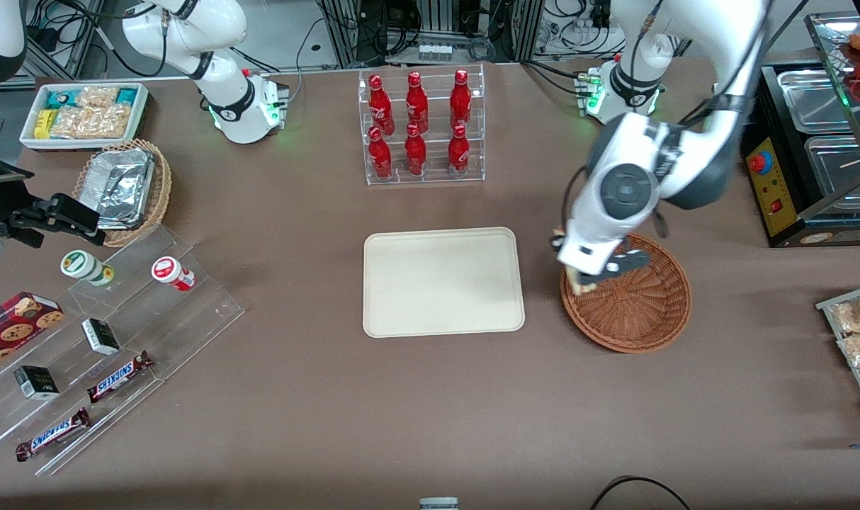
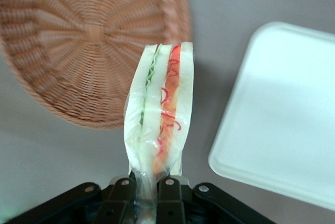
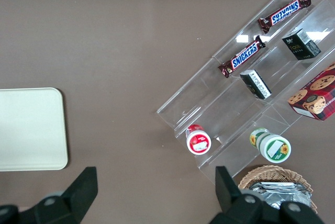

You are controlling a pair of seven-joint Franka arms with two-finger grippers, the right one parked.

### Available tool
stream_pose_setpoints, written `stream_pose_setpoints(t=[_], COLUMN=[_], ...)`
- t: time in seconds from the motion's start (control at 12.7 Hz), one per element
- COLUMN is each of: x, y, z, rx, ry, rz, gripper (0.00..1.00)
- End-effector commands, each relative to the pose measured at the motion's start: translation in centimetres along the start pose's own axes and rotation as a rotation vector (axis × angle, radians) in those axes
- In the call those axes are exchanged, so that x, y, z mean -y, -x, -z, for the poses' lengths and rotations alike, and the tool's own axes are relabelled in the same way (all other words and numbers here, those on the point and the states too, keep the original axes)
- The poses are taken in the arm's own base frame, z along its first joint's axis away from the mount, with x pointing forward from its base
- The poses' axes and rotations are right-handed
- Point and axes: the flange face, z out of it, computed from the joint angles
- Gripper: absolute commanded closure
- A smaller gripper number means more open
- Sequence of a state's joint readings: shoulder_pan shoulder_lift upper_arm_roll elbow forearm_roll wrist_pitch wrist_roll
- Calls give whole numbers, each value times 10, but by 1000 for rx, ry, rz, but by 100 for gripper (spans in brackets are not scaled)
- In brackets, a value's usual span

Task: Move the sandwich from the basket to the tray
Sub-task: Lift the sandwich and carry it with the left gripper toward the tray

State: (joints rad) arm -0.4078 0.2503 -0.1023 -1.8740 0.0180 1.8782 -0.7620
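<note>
- Reddish-brown wicker forms the round basket (image 1: 635,304), which sits on the tabletop (image 1: 430,411) beside the tray (image 1: 444,282), toward the working arm's end; nothing lies in it.
- Above the basket's rim on the side nearest the tray hangs the gripper (image 1: 584,278), with the arm's white wrist covering much of it in the front view.
- Clamped between the gripper's black fingers (image 2: 121,195) is the sandwich (image 2: 159,111), held by one end in its clear wrap; pale bread with a green layer and red strands shows along its edge.
- Lifted clear of the basket, the sandwich is seen in the left wrist view against the basket's edge and the bare brown tabletop between basket and tray; it touches neither.
- Cream-beige and flat, the tray carries nothing.
- Farther from the front camera than the tray stands a clear rack of red bottles (image 1: 419,127).
</note>
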Motion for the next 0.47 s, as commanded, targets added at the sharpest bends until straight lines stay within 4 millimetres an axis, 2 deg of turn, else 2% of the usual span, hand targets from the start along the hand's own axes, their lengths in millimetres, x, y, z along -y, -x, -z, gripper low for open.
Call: stream_pose_setpoints(t=[0.0,0.08,0.39], x=[-74,-95,-178], y=[-1,-2,29], z=[2,0,-23], rx=[-10,-17,-33], ry=[17,25,36], rz=[-95,-61,-34], gripper=[96,96,96])
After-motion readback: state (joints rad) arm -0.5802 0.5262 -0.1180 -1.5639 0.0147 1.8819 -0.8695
